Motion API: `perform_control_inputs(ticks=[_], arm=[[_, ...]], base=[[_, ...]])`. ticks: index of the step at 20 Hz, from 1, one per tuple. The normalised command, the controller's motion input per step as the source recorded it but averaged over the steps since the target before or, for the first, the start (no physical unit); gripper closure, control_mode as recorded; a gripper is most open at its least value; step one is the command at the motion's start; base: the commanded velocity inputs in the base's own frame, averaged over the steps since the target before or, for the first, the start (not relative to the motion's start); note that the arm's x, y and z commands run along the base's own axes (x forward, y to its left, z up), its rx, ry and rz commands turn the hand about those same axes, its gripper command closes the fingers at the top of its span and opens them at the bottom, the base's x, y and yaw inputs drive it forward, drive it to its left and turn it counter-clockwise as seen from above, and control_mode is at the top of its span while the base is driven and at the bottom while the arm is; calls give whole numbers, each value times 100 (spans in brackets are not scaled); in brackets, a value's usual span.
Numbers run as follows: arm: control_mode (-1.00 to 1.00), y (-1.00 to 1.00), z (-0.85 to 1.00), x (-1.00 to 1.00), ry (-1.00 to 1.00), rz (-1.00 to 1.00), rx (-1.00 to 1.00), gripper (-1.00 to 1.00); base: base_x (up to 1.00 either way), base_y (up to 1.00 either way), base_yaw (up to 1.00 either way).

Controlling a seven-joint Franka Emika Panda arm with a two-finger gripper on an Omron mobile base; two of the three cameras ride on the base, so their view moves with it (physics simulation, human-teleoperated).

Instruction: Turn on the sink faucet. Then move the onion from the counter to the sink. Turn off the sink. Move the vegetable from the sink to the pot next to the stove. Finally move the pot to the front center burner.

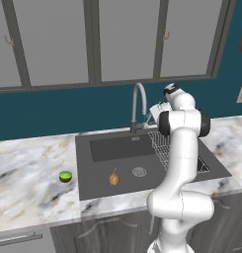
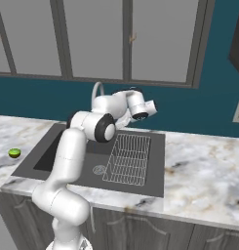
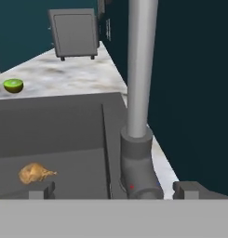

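Observation:
The silver sink faucet (image 1: 138, 105) rises behind the dark grey sink (image 1: 98, 170). In the hand view its column (image 3: 141, 69) and grey base (image 3: 137, 167) stand right in front of me. My gripper (image 3: 116, 190) is open, one fingertip on each side of that base, and holds nothing. From the left base view the hand (image 1: 156, 110) sits just right of the faucet's foot. The tan-brown onion (image 1: 114, 178) lies on the sink floor (image 3: 64, 139) beside the round drain (image 1: 139, 172), and in the hand view the onion (image 3: 35, 173) is at my lower left.
A green lime (image 1: 65, 176) sits on the marble counter (image 1: 28, 173) left of the sink. A wire rack (image 1: 164, 144) fills the sink's right part. A grey box-shaped appliance (image 3: 74, 32) stands on the counter further along the dark teal wall. Grey cabinets hang above.

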Motion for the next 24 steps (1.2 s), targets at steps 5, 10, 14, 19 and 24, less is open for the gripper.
perform_control_inputs(ticks=[5,10,14,19,24], arm=[[-100,47,0,-10,0,2,0,-100],[-100,19,0,-2,0,2,0,-100],[-100,-17,-1,9,0,1,0,-100],[-100,-24,0,13,-1,0,0,-100],[-100,-28,1,-2,-6,0,0,-100]], base=[[0,0,0],[0,0,0],[0,0,0],[0,0,0],[0,0,0]])
